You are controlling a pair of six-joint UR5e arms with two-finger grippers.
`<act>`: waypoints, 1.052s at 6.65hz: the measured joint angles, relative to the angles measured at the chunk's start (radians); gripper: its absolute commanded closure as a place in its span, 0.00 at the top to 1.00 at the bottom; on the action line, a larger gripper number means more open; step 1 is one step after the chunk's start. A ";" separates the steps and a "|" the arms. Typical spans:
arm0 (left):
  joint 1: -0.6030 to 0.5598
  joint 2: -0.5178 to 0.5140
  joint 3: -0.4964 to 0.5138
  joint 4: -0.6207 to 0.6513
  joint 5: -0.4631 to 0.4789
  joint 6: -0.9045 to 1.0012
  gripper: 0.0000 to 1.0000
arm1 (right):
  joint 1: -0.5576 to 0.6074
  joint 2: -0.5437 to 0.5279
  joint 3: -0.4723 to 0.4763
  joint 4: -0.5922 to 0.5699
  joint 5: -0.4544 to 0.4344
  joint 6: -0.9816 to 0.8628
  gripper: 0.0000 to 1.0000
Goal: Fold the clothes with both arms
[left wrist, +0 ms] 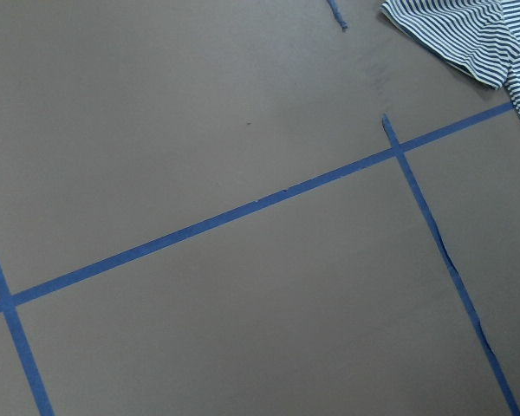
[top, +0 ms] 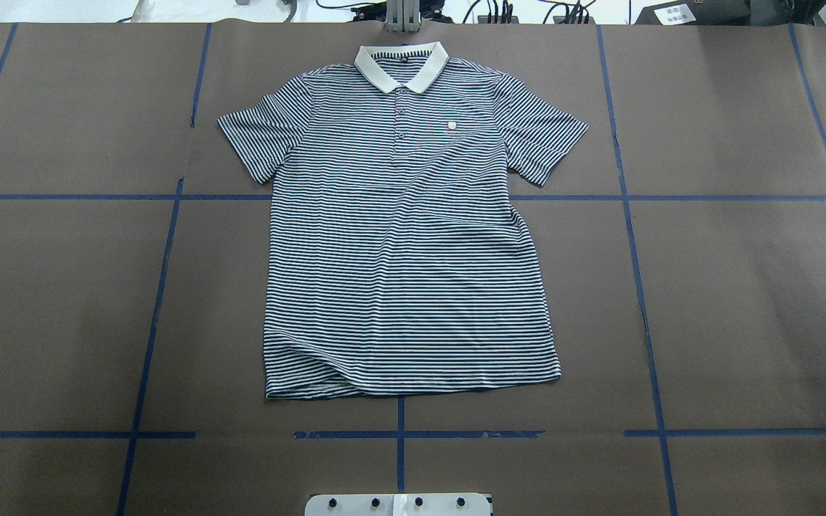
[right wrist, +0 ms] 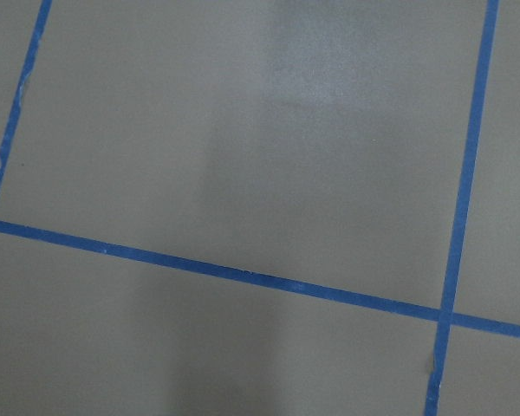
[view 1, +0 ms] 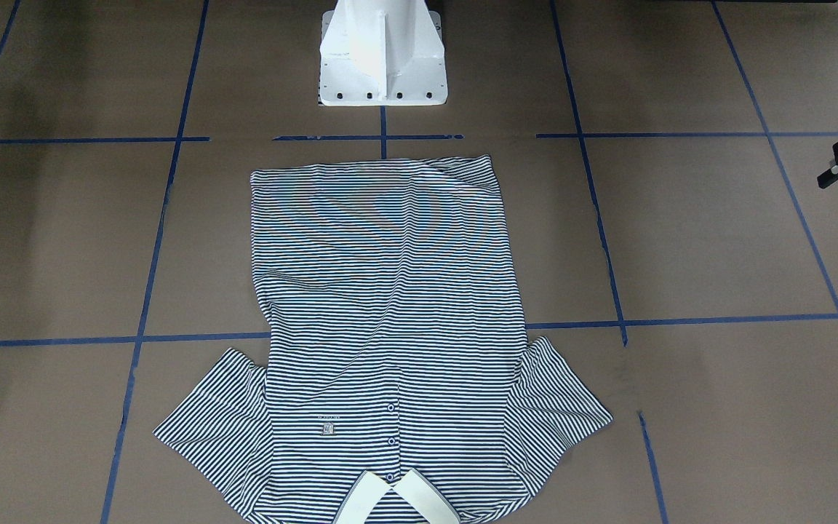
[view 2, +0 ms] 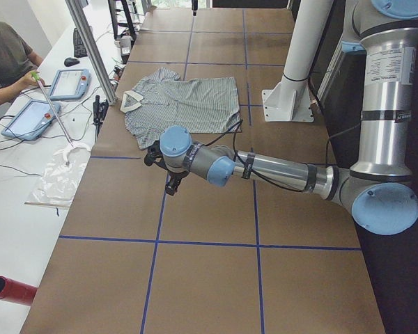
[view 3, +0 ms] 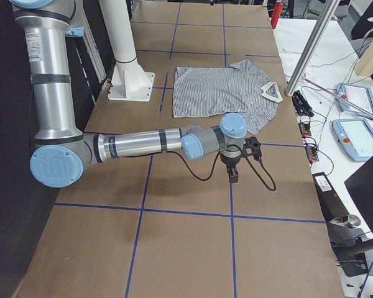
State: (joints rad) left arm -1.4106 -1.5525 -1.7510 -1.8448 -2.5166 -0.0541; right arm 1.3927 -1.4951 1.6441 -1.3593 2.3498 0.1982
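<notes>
Shirt (top: 406, 236): spread flat, front up, mid-frame overhead on worktop (top: 743, 301), collar (top: 402, 66) at top.
Left fingers (view 2: 173, 184): over bare worktop, below shirt in left-side frame; open.
Right fingers (view 3: 234, 171): over bare worktop, below shirt in right-side frame; likewise open.

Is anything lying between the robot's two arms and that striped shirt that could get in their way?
Nothing visible does. The shirt lies flat mid-table; the left gripper and right gripper hang out to either side, and between each and the shirt only bare brown table with blue tape lines shows.
</notes>
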 measured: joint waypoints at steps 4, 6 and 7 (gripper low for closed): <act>0.001 -0.033 0.037 0.078 0.110 -0.006 1.00 | 0.013 0.008 -0.005 -0.111 0.011 -0.017 1.00; 0.004 -0.104 0.089 0.241 0.160 -0.001 1.00 | 0.018 0.008 -0.005 -0.175 0.018 -0.092 1.00; 0.004 -0.120 0.101 0.271 0.189 -0.002 1.00 | 0.026 0.007 -0.002 -0.221 0.022 -0.169 1.00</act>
State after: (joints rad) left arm -1.4067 -1.6727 -1.6503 -1.5736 -2.3277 -0.0561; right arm 1.4188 -1.4877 1.6421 -1.5804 2.3719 0.0295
